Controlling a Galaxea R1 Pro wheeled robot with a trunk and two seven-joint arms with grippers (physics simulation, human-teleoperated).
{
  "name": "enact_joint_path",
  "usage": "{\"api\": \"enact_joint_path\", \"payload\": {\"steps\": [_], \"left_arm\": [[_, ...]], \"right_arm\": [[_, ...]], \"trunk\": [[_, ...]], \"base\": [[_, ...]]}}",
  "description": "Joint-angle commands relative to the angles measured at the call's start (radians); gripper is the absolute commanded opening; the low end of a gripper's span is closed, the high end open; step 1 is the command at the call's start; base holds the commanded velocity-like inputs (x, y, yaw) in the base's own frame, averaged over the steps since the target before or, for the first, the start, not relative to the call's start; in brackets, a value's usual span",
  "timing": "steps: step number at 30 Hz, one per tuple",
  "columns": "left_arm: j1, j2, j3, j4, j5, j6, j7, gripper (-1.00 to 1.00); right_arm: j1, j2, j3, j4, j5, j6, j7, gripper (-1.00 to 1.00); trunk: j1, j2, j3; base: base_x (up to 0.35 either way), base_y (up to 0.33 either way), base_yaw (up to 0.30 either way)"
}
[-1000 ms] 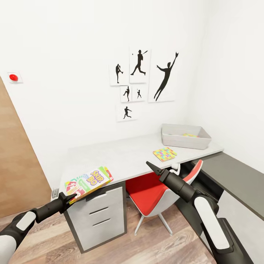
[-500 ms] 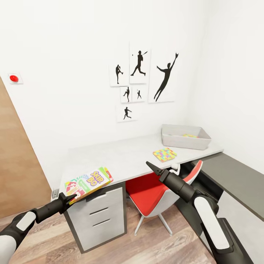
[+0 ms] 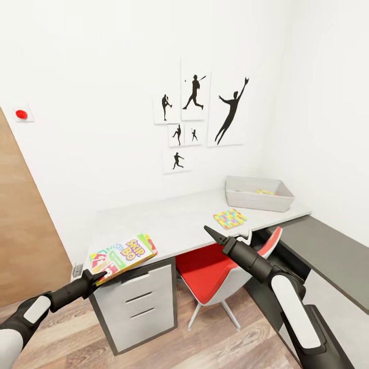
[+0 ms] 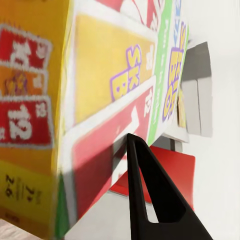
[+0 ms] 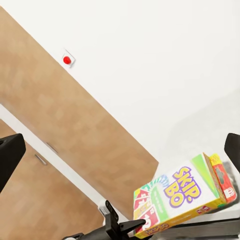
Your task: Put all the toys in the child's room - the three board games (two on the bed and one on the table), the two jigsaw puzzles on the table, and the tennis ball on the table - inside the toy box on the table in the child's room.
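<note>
My left gripper (image 3: 101,275) is shut on the near corner of the orange-green Skip-Bo board game (image 3: 124,252), held tilted over the left end of the table (image 3: 169,218). The left wrist view shows the box cover (image 4: 100,95) against one black finger (image 4: 155,205). The right wrist view looks at the same box (image 5: 182,192) with the left gripper (image 5: 131,224) on it. My right gripper (image 3: 212,234) hovers off the table's front edge, and its fingers (image 5: 10,155) stand wide apart. One jigsaw puzzle (image 3: 229,218) lies on the table. The toy box (image 3: 256,203) at the right end holds another puzzle (image 3: 265,192).
A red and white chair (image 3: 210,269) is tucked under the table, beside a grey drawer unit (image 3: 136,302). A lower dark cabinet (image 3: 328,251) runs along the right wall. A wooden door (image 3: 25,241) stands at the left, with a red button (image 3: 21,114) beside it.
The whole picture has shifted slightly, so the camera moved. Both arms keep their pose and the left gripper still holds the Skip-Bo box.
</note>
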Motion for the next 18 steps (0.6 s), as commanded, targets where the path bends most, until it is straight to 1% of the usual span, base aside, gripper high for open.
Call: {"api": "enact_joint_path", "payload": {"steps": [1, 15, 18], "left_arm": [[-0.001, 0.0, 0.003, 0.0, -0.001, 0.003, -0.001, -1.0], [-0.001, -0.003, 0.002, 0.0, -0.001, 0.003, -0.002, -1.0], [-0.001, -0.004, 0.002, 0.0, -0.001, 0.003, -0.004, -1.0]], "right_arm": [[-0.001, 0.0, 0.0, 0.0, -0.006, 0.005, -0.001, 1.0], [-0.001, 0.0, 0.001, 0.0, -0.002, 0.007, -0.003, 1.0], [-0.001, 0.001, 0.001, 0.0, -0.001, 0.01, -0.016, 1.0]], "trunk": [[-0.004, 0.007, 0.002], [-0.058, 0.105, 0.046], [-0.069, 0.126, 0.055]], "base": [[0.0, 0.0, 0.0], [0.0, 0.0, 0.0], [0.0, 0.0, 0.0]]}}
